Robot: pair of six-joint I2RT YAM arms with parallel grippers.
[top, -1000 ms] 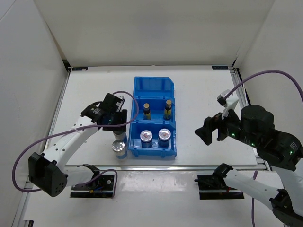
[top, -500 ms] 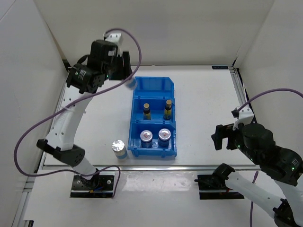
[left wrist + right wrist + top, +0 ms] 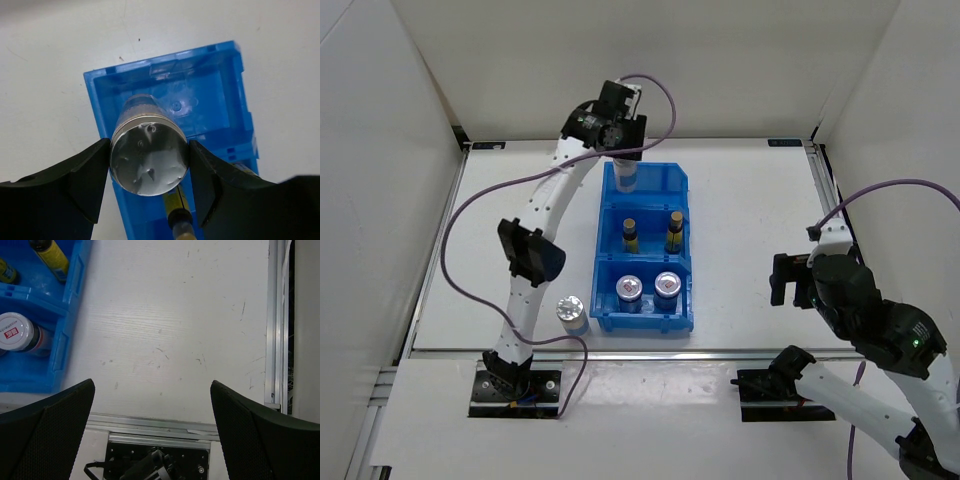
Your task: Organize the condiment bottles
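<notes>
My left gripper point(image 3: 623, 160) is shut on a silver-capped shaker point(image 3: 625, 177) and holds it over the far compartment of the blue bin point(image 3: 682, 182). In the left wrist view the shaker's cap point(image 3: 149, 157) sits between the two fingers, above the bare far compartment point(image 3: 200, 95). Two slim amber bottles point(image 3: 630, 235) point(image 3: 674, 231) stand in the middle compartment. Two red-and-white jars point(image 3: 630, 291) point(image 3: 666, 287) stand in the near compartment. A second shaker point(image 3: 570, 312) stands on the table, left of the bin's near corner. My right gripper point(image 3: 782, 280) is open and empty, to the right of the bin.
The right wrist view shows the bin's right wall point(image 3: 67, 315), one jar point(image 3: 17, 332), an amber bottle point(image 3: 50, 254) and bare white table. A metal rail point(image 3: 277, 320) runs along the table's right edge, and another along its near edge point(image 3: 165, 427).
My left arm has lifted a shaker from beside the bin's near left corner and swung it to the far compartment. My right arm has drawn back to the right.
</notes>
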